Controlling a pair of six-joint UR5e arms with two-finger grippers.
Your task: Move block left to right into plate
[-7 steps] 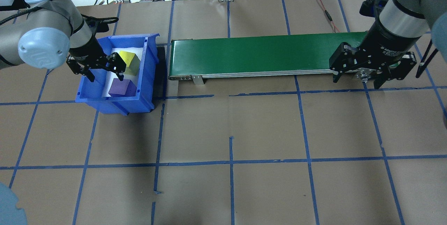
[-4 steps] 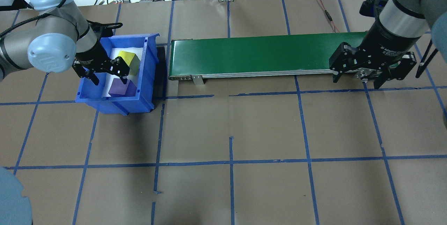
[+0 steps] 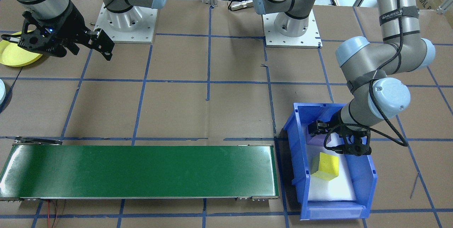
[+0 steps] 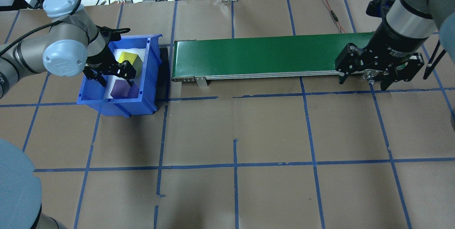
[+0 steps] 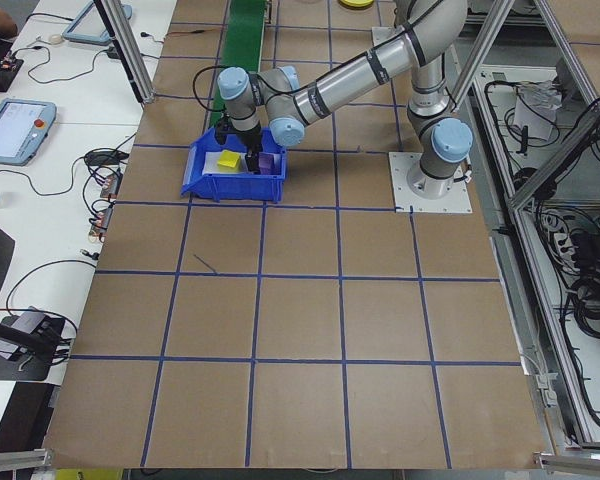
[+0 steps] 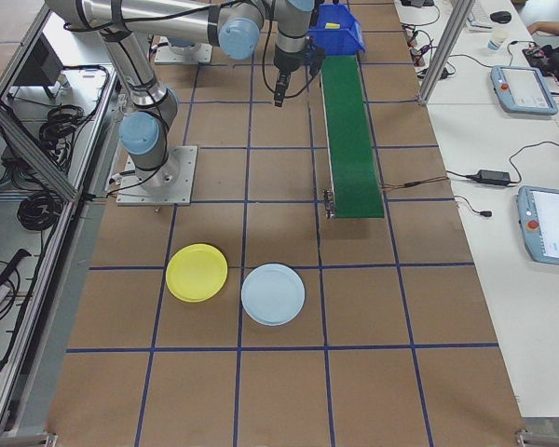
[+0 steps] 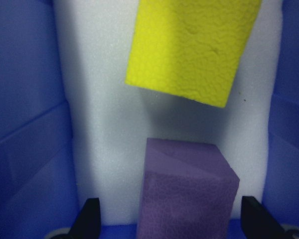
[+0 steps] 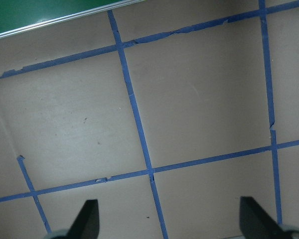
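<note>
Brown paper covers the table (image 4: 234, 193), ruled into squares by blue tape (image 4: 235, 165). In the overhead view the near squares are bare; further off a green conveyor (image 4: 263, 60) runs left to right, with a blue bin (image 4: 149, 79) just off its left end. Cables lie along the far edge. In the right side view a yellow plate (image 6: 197, 272) and a pale blue plate (image 6: 273, 293) sit side by side beyond the conveyor's right end.

The left arm bends down into the bin, its gripper (image 4: 114, 78) spread wide with one finger on either side of the purple block (image 7: 187, 191), not touching it. That block stands on white foam at the bin's near end; the yellow block (image 7: 192, 50) lies tilted behind it, a little apart.

The right gripper (image 4: 363, 79) hangs above the table just in front of the conveyor's right end, fingers wide apart and holding nothing.
</note>
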